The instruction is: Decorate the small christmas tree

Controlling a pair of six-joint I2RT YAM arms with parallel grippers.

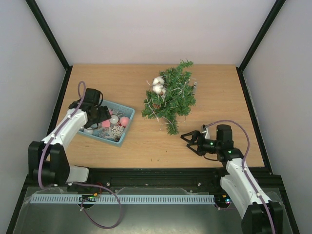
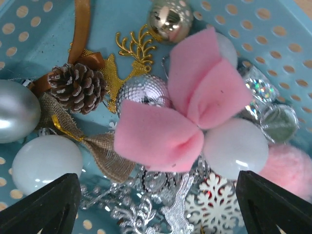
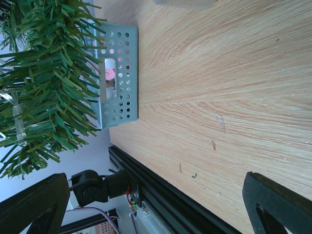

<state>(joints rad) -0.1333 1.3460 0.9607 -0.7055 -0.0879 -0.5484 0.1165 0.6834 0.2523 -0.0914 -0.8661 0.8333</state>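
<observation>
- Left fingers (image 2: 46, 207) were spread over the basket (image 2: 273, 29), tips in view; a pink bow (image 2: 161, 136) partly hid a mirrored ball (image 2: 144, 90).
- Right fingers (image 3: 34, 204) were spread near the tabletop's (image 3: 219, 73) front edge; the tree (image 3: 39, 73) was cropped.

Perforated teal basket (image 2: 29, 29): smooth matt plastic. Centre, pink bow (image 2: 185, 112), soft matt felt; 12 o'clock, gold bauble (image 2: 170, 19), mirror-glossy; 10 o'clock, pine cone (image 2: 78, 87), rough, frost-tipped; 7 o'clock, burlap bow (image 2: 105, 151), coarse weave. Table (image 3: 219, 73): matt grained wood. Small christmas tree (image 1: 170, 97): matt plastic-looking needles.
</observation>
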